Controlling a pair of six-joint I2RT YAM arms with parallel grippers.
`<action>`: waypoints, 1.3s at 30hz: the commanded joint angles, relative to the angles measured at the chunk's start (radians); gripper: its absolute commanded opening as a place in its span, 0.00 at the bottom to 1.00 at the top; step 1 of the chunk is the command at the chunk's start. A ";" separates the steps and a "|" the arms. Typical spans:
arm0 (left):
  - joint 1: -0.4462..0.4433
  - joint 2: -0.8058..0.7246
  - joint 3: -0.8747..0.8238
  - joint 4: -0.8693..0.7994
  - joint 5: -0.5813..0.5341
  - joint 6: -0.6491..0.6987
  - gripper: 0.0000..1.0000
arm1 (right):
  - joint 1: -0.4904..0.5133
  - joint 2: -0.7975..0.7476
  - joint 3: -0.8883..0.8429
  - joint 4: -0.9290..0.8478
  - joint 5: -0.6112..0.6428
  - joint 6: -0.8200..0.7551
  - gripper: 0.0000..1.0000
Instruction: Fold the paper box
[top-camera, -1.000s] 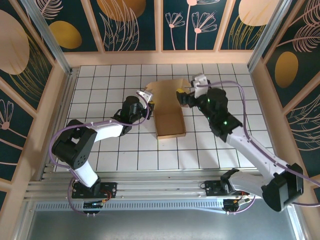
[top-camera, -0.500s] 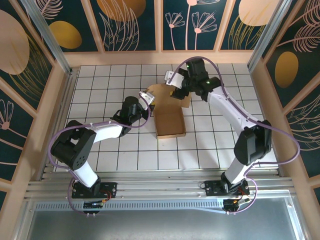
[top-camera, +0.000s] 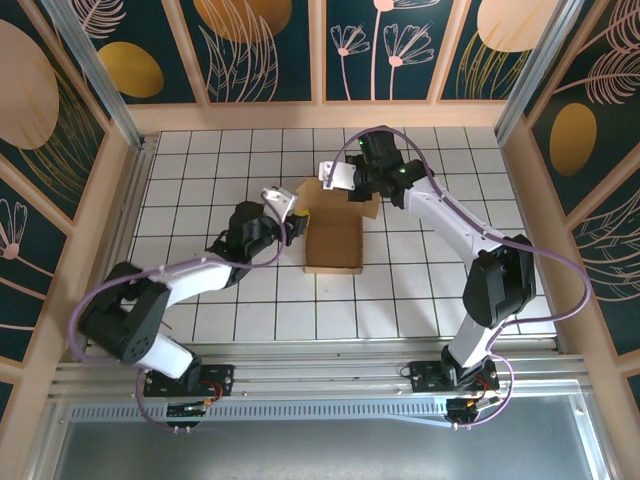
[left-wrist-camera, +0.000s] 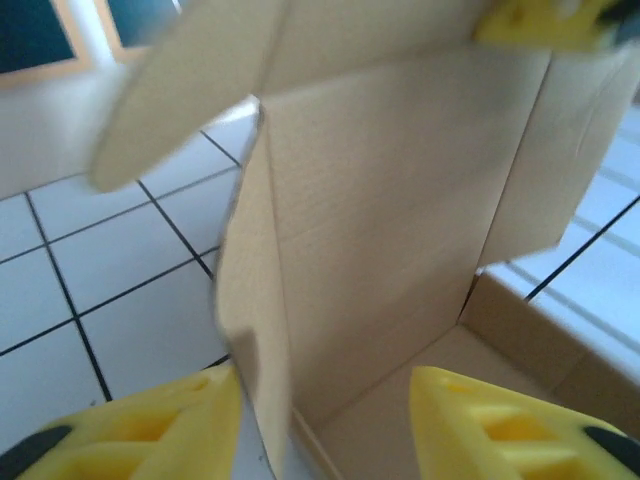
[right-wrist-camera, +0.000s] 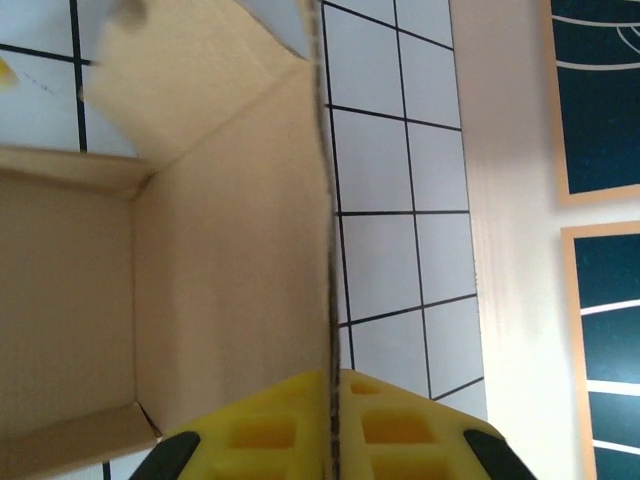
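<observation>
Brown cardboard box (top-camera: 333, 243), table (top-camera: 200, 300) centre, lid (top-camera: 312, 198) raised at its 12 o'clock. Right gripper (right-wrist-camera: 330, 400) pinches the lid edge; left gripper (left-wrist-camera: 325, 400) gapes astride the 9 o'clock wall (left-wrist-camera: 250, 330). Steady that wall while you swing the lid towards 6 o'clock.

- The bench (top-camera: 200, 180) was a white tiled surface with dark grid lines, bordered by pale wooden rails (top-camera: 300, 116).
- The paper box (top-camera: 333, 250) sat on it near the middle, open-topped, its far flap raised.
</observation>
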 joint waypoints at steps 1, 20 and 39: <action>-0.007 -0.196 -0.058 0.035 -0.042 -0.150 0.58 | 0.038 -0.058 -0.050 0.021 0.064 -0.035 0.08; 0.217 0.056 0.259 -0.714 0.109 -0.690 0.40 | 0.141 -0.227 -0.345 0.253 0.097 -0.005 0.07; 0.223 0.294 0.362 -0.672 -0.003 -0.623 0.28 | 0.079 -0.094 -0.169 0.104 -0.006 -0.005 0.07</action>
